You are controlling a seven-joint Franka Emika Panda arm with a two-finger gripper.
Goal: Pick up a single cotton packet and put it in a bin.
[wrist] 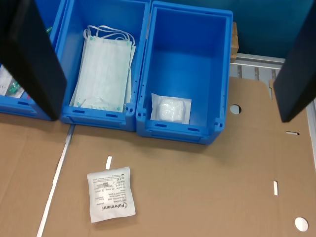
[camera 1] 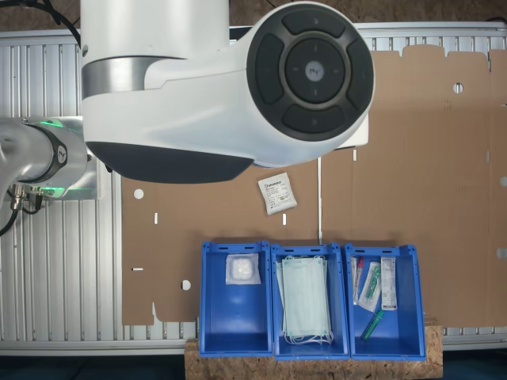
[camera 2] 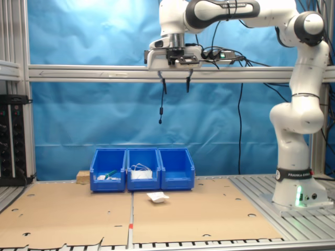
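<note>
While hanging high above the cardboard (camera 2: pixel 209 209), gripper (camera 2: pixel 175 83) spread wide, holding nothing; cotton packet (wrist: pixel 110 193) flat just before the bin (wrist: pixel 217 74).

Setting: a robotics lab test cell. A white arm (camera 2: pixel 293 104) is standing bolted on a ribbed aluminium table (camera 2: pixel 309 219). Beside the arm's base, brown cardboard sheeting (camera 2: pixel 199 209) is covering the tabletop. Behind the arm, a blue backdrop cloth (camera 2: pixel 84 120) is hanging across an aluminium profile frame (camera 2: pixel 78 73); cables are trailing down in front of it.
</note>
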